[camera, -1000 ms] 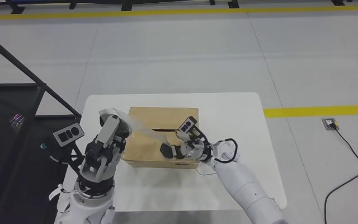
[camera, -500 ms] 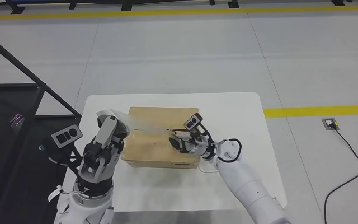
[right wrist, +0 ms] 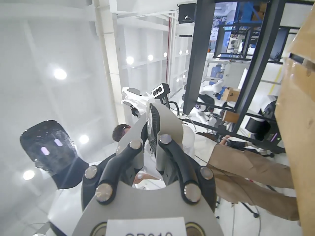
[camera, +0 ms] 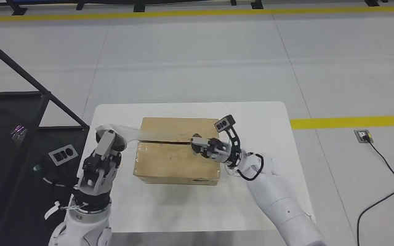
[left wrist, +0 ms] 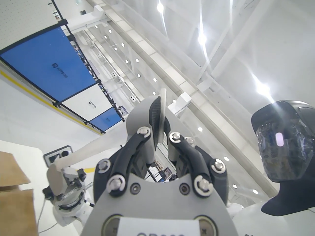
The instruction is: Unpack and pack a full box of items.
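A closed cardboard box [camera: 175,161] lies in the middle of the white table [camera: 265,123]. A long strip of clear tape [camera: 154,136] stretches above the box's top between my two grippers. My left gripper [camera: 103,130] is off the box's left end, shut on one end of the tape [left wrist: 161,109]. My right gripper [camera: 197,141] hovers over the centre seam near the box's right end, shut on the other end of the tape [right wrist: 149,120]. In the left wrist view the strip runs down to the right gripper [left wrist: 57,173] beside the box [left wrist: 14,192].
A black frame [camera: 24,80] and dark floor area stand left of the table. Bare table surface lies right of and behind the box. A person in tan trousers [right wrist: 246,173] is in the room behind. The box's edge [right wrist: 292,136] is close to the right wrist.
My left gripper has pulled left, away from the box, and my right gripper has moved right and back along the seam. The tape strip between them has grown longer.
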Robot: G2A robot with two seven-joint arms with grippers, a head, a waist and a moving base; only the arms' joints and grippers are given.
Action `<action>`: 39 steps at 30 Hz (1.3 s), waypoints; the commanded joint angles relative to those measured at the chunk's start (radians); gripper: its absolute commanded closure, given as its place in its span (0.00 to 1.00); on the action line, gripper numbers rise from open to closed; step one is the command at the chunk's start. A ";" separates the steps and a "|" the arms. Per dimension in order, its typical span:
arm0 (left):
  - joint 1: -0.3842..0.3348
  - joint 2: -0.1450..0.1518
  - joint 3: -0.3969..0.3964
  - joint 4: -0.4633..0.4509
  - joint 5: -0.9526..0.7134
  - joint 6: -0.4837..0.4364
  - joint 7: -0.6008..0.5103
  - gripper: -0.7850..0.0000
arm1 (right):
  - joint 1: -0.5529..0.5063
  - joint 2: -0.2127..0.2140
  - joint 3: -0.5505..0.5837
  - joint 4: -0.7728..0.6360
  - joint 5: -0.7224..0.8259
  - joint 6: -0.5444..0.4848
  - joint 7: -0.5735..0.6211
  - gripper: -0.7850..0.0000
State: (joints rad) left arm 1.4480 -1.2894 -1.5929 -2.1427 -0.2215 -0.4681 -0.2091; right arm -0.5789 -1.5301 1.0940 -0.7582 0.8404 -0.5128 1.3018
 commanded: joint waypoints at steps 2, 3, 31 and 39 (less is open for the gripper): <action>0.015 0.003 -0.033 0.033 0.000 0.010 -0.010 1.00 | -0.019 0.010 0.016 -0.043 -0.062 -0.025 -0.060 1.00; 0.019 0.004 -0.044 0.046 0.001 0.016 -0.013 1.00 | -0.028 0.015 0.020 -0.061 -0.092 -0.033 -0.085 1.00; -0.063 0.010 -0.036 0.332 0.076 0.165 -0.005 1.00 | -0.246 0.075 0.051 -0.487 -0.830 0.117 -0.686 1.00; -0.077 0.010 -0.015 0.380 0.183 0.244 0.046 1.00 | -0.218 0.070 0.019 -0.487 -0.907 0.296 -0.754 1.00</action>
State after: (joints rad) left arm 1.3722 -1.2798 -1.6089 -1.7683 -0.0461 -0.2316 -0.1646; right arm -0.7964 -1.4594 1.1162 -1.2443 -0.0629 -0.2307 0.5502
